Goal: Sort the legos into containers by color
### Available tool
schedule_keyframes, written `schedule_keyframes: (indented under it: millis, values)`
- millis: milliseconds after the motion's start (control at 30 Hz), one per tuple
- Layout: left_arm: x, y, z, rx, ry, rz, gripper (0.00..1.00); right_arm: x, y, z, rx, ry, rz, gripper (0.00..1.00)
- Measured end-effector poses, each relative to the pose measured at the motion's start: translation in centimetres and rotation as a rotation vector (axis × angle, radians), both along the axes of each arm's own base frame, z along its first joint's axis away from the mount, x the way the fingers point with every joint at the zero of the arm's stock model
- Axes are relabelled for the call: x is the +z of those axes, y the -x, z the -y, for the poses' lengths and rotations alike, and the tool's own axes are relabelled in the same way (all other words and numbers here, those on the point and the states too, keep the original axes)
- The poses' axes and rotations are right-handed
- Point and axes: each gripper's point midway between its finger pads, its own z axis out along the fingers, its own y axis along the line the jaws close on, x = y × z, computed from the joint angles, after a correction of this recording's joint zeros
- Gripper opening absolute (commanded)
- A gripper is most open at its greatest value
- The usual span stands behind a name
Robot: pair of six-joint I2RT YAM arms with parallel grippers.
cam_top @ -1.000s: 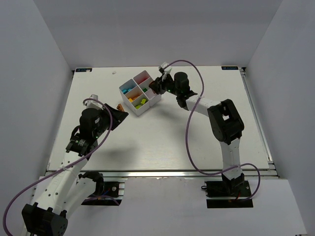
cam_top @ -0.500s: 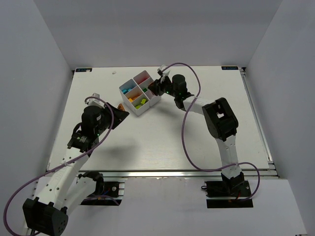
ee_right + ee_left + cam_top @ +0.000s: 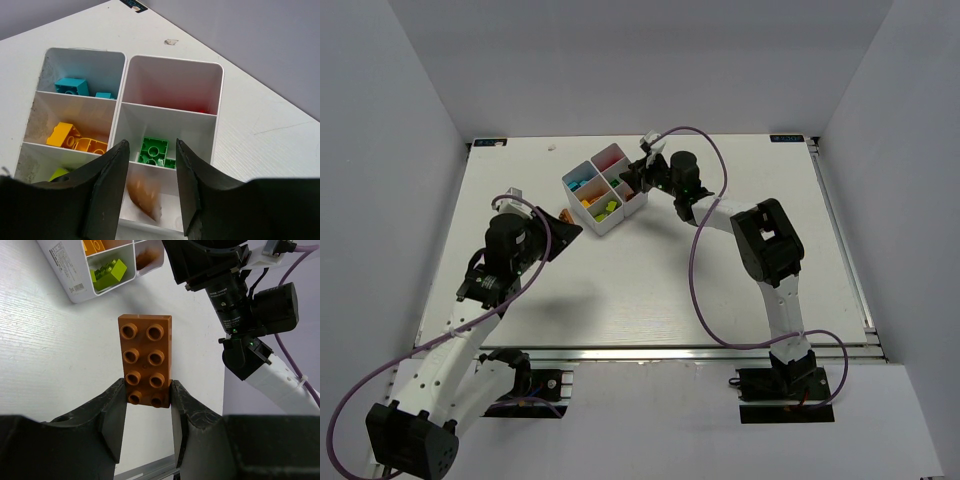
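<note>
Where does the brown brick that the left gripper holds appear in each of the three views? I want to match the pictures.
Top external: the brown brick is at the tip of the left gripper, left of the white tray.
Left wrist: in the picture's centre, clamped at its lower end.
Right wrist: not in it; the blurred brown piece is another one.
Shared landmark: the white tray with its lime-green brick.

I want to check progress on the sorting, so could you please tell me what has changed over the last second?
The right tool edged left, farther over the tray. Its elbow swung left with it, almost all in the first half second. The left tool shifted only slightly and stays shut on the brown brick. The tray stayed where it was.
</note>
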Motion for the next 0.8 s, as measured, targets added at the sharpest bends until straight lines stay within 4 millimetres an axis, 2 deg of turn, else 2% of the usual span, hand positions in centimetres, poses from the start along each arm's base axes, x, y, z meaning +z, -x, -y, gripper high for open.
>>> schedule_keyframes:
  millis: [333,433,500,533,567,600,633,667,800]
  values:
    - [0.0,0.0,0.0,-0.001,0.001,0.0,0.0,-0.1,0.2,0.0,0.011,0.006,0.003,0.5]
    - [0.2,0.1,0.3,-0.014,0.008,0.006,0.0,-0.5,1.4,0.0,0.078,0.047,-0.009,0.5]
    - [0.7,0.1,0.7,-0.035,0.023,0.025,0.02,-0.1,3.1,0.0,0.178,0.085,-0.013,0.54]
    - [1.1,0.1,0.9,-0.051,0.033,0.038,0.03,0.4,4.2,0.1,0.239,0.098,-0.013,0.58]
    - [1.5,0.1,1.3,-0.073,0.047,0.057,0.07,1.4,5.5,0.4,0.312,0.105,-0.004,0.68]
    - [1.8,0.1,1.7,-0.096,0.059,0.073,0.08,2.5,6.8,0.8,0.369,0.105,0.001,0.74]
    - [2.1,0.2,2.3,-0.129,0.075,0.097,0.09,3.7,7.9,1.2,0.423,0.105,0.02,0.79]
    - [2.2,0.4,2.6,-0.15,0.082,0.106,0.11,5.4,9.3,1.8,0.477,0.103,0.049,0.89]
    - [0.7,1.4,4.0,-0.273,0.076,0.126,0.13,10.7,13.5,3.5,0.605,0.08,0.084,0.89]
